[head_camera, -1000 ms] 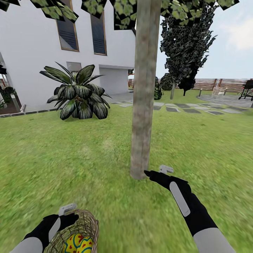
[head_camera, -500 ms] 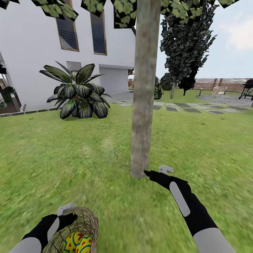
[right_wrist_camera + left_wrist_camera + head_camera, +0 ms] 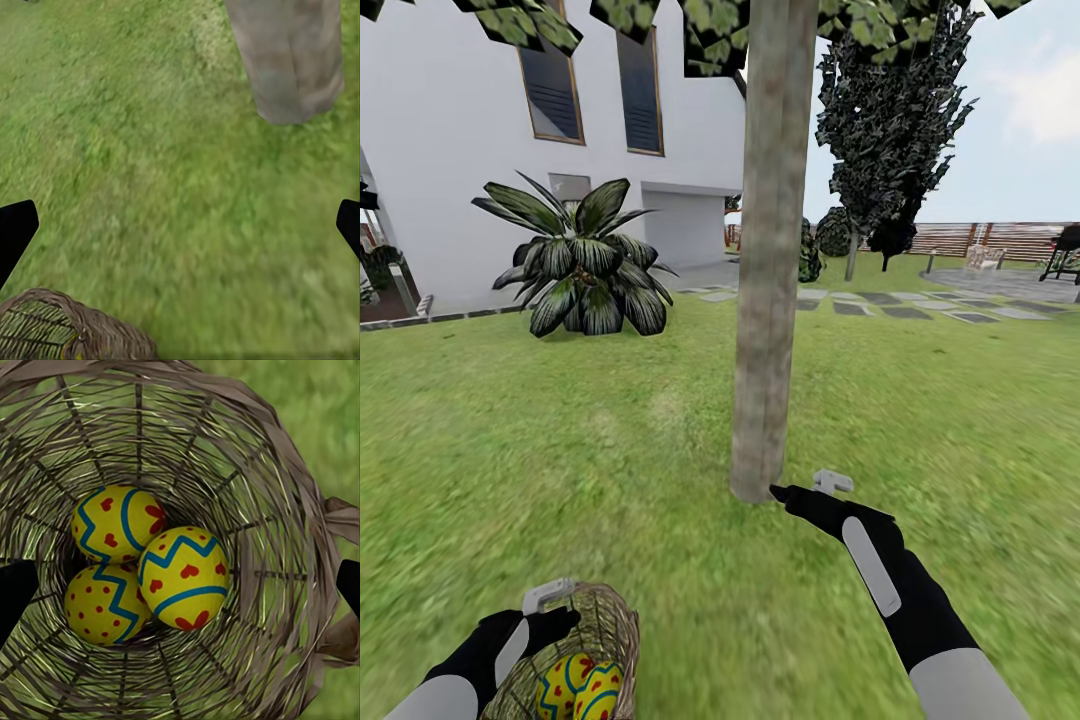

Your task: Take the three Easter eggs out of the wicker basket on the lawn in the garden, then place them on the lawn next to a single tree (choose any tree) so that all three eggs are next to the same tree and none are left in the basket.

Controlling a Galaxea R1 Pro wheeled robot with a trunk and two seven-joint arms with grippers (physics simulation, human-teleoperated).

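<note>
The wicker basket (image 3: 598, 640) sits on the lawn (image 3: 610, 470) at the lower left, tilted toward me. In the left wrist view all three Easter eggs lie inside it: one with red hearts (image 3: 184, 577), a second (image 3: 116, 523) and a dotted one (image 3: 105, 604). My left gripper (image 3: 560, 615) is at the basket's rim, open, its fingertips (image 3: 11, 592) wide apart over the mouth. My right gripper (image 3: 805, 488) hovers open and empty just right of the foot of the tree (image 3: 765, 300), whose grey-brown trunk stands at mid-frame. The basket rim (image 3: 52, 330) also shows in the right wrist view.
A low broad-leaved palm bush (image 3: 585, 265) stands back left before the white house (image 3: 450, 130). Grey paving stones (image 3: 900, 305) and a dark cone-shaped tree (image 3: 890, 130) lie back right, with the wooden fence (image 3: 1000, 240) behind. Grass spreads all around the trunk.
The basket and my left gripper sit slightly higher in the head view, and two eggs show in the basket as before. My right arm has not moved.
</note>
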